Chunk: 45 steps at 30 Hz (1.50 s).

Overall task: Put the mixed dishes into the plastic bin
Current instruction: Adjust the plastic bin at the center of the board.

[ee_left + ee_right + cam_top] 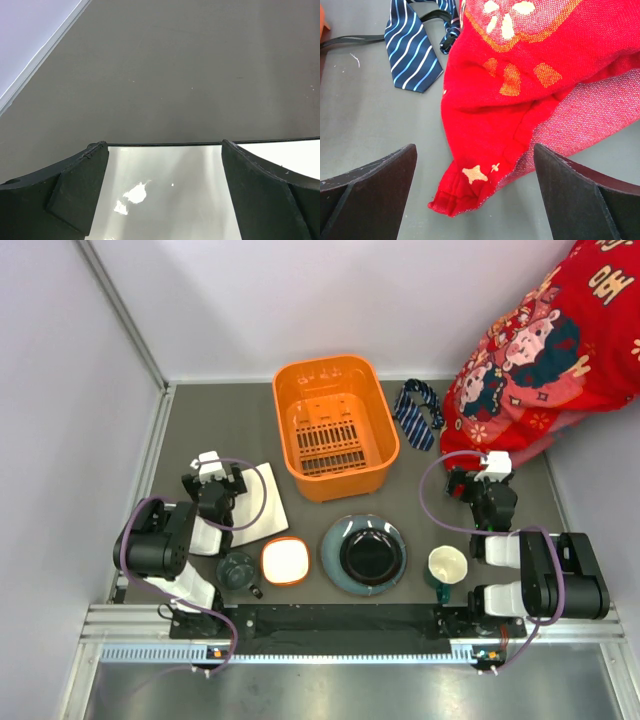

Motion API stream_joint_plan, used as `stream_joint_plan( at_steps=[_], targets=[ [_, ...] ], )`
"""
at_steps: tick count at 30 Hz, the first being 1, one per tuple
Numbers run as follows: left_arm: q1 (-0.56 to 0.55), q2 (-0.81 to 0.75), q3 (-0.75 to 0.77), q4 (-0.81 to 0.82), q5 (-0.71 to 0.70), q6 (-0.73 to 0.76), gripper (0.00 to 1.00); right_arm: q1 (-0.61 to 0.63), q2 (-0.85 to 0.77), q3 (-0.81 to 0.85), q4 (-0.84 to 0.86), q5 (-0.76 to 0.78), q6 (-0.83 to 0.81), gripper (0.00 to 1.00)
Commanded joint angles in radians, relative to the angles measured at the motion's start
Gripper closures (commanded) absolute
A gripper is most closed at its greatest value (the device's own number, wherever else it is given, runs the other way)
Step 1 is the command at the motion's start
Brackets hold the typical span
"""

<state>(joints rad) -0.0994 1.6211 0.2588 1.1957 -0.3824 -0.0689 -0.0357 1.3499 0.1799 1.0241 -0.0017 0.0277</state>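
Observation:
The orange plastic bin (336, 426) stands empty at the back centre. The white square plate (262, 512) lies at the left under my left gripper (212, 468), which is open above it; in the left wrist view the plate (165, 195) fills the gap between the fingers. The dark teal cup (238, 570), the orange bowl (286, 561), the blue-grey plate (364, 554) and the cream mug (446, 565) sit in a row near the front. My right gripper (490, 468) is open and empty at the right, over the grey table beside a red cloth (520, 100).
A striped blue necktie (416, 413) lies right of the bin and shows in the right wrist view (412, 47). A red patterned garment (545, 350) covers the back right corner. White walls close in the left and back sides.

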Motion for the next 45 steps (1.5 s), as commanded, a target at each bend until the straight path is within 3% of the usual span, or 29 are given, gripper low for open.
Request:
stream_joint_plan(
  at_steps=[1, 21, 27, 31, 36, 45],
  targets=[
    [0.004, -0.015, 0.016, 0.044, -0.001, 0.001, 0.01, 0.011, 0.002, 0.032, 0.036, -0.001, 0.001, 0.01],
    [0.003, -0.020, 0.008, 0.060, -0.003, 0.006, 0.01, 0.011, 0.003, 0.033, 0.033, -0.003, 0.003, 0.01],
    [0.000, -0.092, 0.017, -0.009, -0.001, 0.023, 0.01, 0.011, 0.003, 0.032, 0.036, -0.003, 0.003, 0.01],
    [0.000, -0.197, 0.079, -0.245, -0.046, -0.003, 0.01, 0.011, -0.027, 0.079, -0.063, -0.003, 0.000, 0.01],
    [-0.013, -0.354, 0.112, -0.353, -0.104, -0.081, 0.01, 0.029, -0.015, 0.295, -0.477, -0.034, -0.014, 0.01],
    [-0.014, -0.486, 0.295, -0.689, -0.085, -0.152, 0.02, 0.117, -0.073, 0.348, -0.550, 0.173, -0.014, 0.01]
  ],
)
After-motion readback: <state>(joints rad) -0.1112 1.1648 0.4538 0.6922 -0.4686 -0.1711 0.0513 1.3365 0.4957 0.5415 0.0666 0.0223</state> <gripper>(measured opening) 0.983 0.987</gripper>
